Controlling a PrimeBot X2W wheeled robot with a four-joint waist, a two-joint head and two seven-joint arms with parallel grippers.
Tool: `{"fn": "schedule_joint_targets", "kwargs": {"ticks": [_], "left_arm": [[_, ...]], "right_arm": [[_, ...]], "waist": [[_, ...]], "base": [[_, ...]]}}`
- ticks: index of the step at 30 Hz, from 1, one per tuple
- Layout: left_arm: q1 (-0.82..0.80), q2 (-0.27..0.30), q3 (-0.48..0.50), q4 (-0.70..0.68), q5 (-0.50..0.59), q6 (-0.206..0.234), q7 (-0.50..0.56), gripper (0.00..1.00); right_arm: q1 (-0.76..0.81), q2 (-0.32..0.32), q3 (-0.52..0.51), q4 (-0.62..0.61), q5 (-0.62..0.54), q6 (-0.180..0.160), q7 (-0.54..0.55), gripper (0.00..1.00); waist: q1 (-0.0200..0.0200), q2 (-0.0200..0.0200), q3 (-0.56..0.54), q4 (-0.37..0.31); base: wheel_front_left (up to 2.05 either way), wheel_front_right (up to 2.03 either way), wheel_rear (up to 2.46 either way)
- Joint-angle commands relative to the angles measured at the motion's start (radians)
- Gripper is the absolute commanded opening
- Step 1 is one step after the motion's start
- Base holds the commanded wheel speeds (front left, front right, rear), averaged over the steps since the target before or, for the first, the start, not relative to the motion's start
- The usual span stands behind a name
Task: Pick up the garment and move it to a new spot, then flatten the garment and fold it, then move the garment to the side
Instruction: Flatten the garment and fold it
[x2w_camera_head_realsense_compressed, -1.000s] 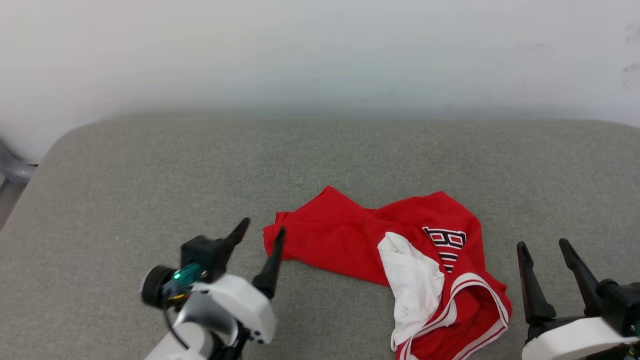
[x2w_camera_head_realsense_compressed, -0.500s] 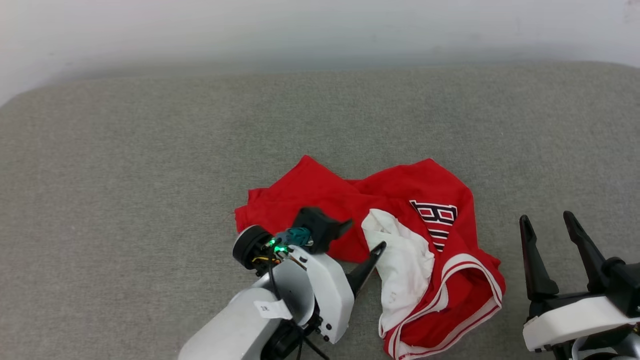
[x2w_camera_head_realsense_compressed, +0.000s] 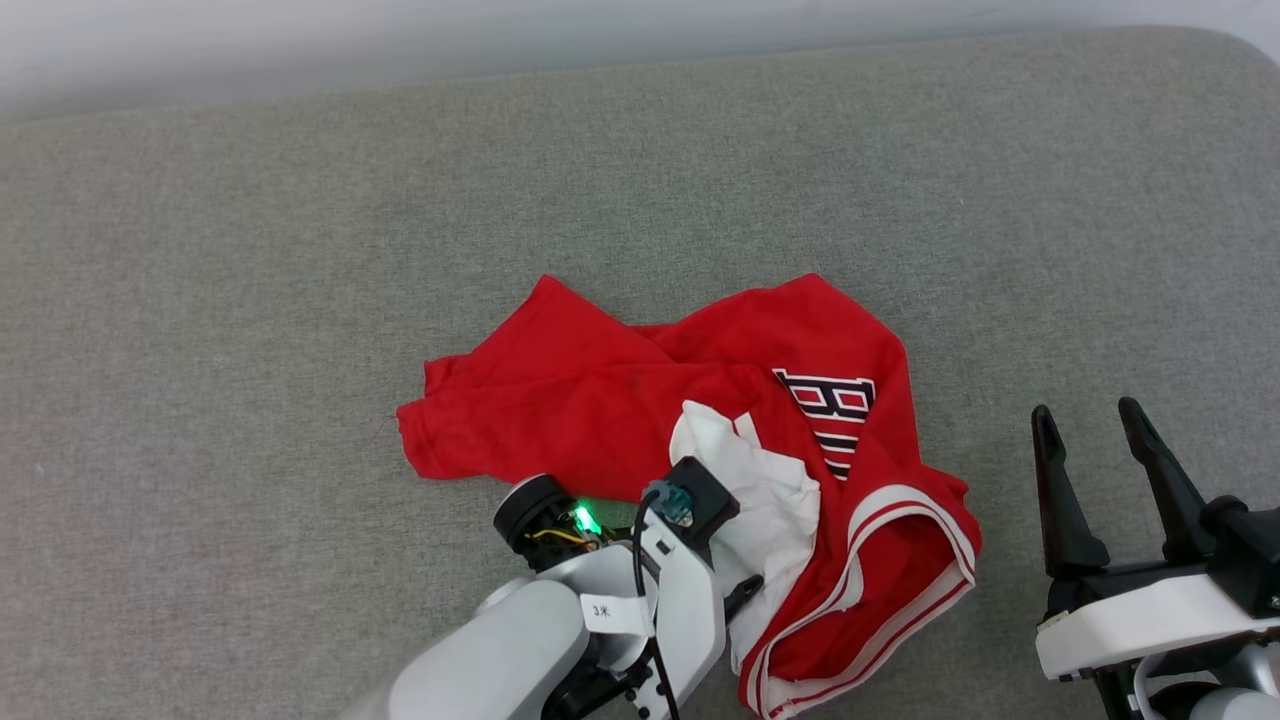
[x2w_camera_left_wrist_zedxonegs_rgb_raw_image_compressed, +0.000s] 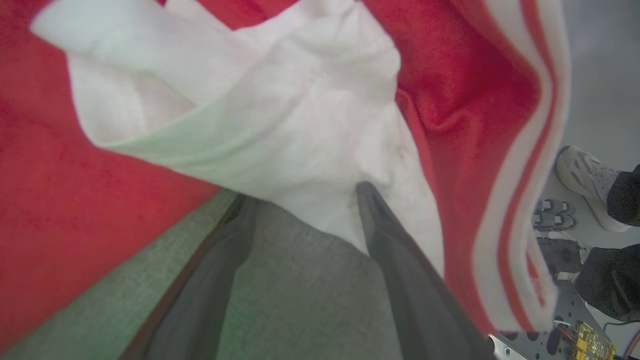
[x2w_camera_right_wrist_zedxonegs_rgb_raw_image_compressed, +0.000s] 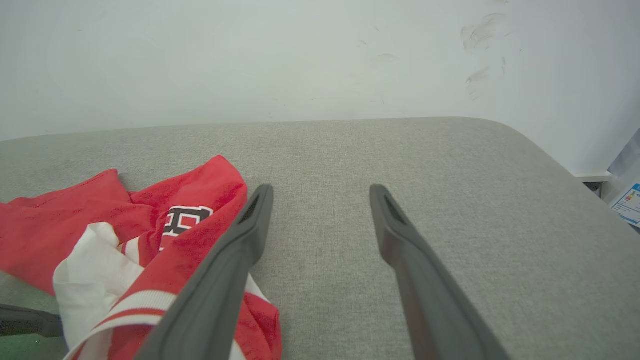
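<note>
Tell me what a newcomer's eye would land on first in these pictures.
The red jersey strikes first, crumpled in the middle of the grey padded surface, its white sleeve lying on the robot's side. Next comes the left gripper, open fingers right at that sleeve's edge. The right gripper hangs open above bare padding to the jersey's right.

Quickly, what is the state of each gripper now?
Left gripper: open, at the white sleeve of the red jersey, holding nothing.
Right gripper: open, empty.
</note>
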Motion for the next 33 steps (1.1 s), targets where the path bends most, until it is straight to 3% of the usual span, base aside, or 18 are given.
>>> {"fn": "schedule_joint_targets", "kwargs": {"ticks": [1,2,3,4,5,6,11,17,24,33], "left_arm": [[-0.003,0.008,-0.016,0.020,-0.002,-0.003,0.020,1.00],[-0.005,0.011,-0.033,0.037,-0.004,-0.004,0.042,1.00],[-0.002,0.014,-0.047,0.051,-0.012,-0.006,0.061,0.91],[-0.004,0.016,-0.062,0.062,-0.013,-0.007,0.077,0.64],[-0.008,0.019,-0.074,0.069,-0.013,-0.009,0.085,0.17],[-0.010,0.020,-0.082,0.074,-0.016,-0.009,0.088,0.00],[-0.046,0.036,-0.076,0.062,-0.014,-0.008,0.022,0.00],[-0.048,0.078,0.006,-0.001,-0.017,0.046,-0.094,0.00],[0.021,0.186,0.112,-0.109,-0.057,0.145,-0.148,0.00],[0.245,0.292,0.281,-0.177,-0.204,0.310,-0.202,0.00]], "right_arm": [[-0.010,0.001,0.002,0.003,0.006,0.000,-0.007,1.00],[-0.011,0.001,0.002,0.005,0.007,0.000,-0.009,1.00],[-0.013,0.001,0.003,0.007,0.007,0.000,-0.011,1.00],[-0.015,0.001,0.003,0.009,0.006,0.000,-0.013,1.00],[-0.017,0.001,0.003,0.011,0.007,0.000,-0.015,1.00],[-0.019,0.001,0.003,0.014,0.009,0.000,-0.016,1.00],[-0.020,0.001,-0.003,0.027,0.014,0.000,-0.019,1.00],[-0.006,0.001,-0.018,0.043,0.017,0.000,-0.018,1.00],[0.013,0.001,-0.033,0.049,0.012,0.000,-0.006,1.00],[0.035,0.001,-0.054,0.027,-0.002,0.000,0.024,1.00]], "waist": [[-0.0001,0.0000,0.005,-0.005],[-0.0001,0.0000,0.007,-0.006],[-0.0001,0.0000,0.009,-0.007],[-0.0001,0.0000,0.011,-0.007],[-0.0001,0.0000,0.012,-0.008],[-0.0001,0.0000,0.013,-0.009],[-0.0001,0.0000,-0.001,0.001],[-0.0001,0.0000,-0.040,0.034],[-0.0001,0.0000,-0.086,0.092],[-0.0001,0.0000,-0.126,0.155]], "base": [[0.00,0.00,0.00],[0.00,0.00,0.00],[0.00,0.00,0.00],[0.00,0.00,0.00],[0.00,0.00,0.00],[0.00,0.00,0.00],[0.00,0.00,0.00],[0.00,0.00,0.00],[0.00,0.00,0.00],[0.00,0.00,0.00]]}}
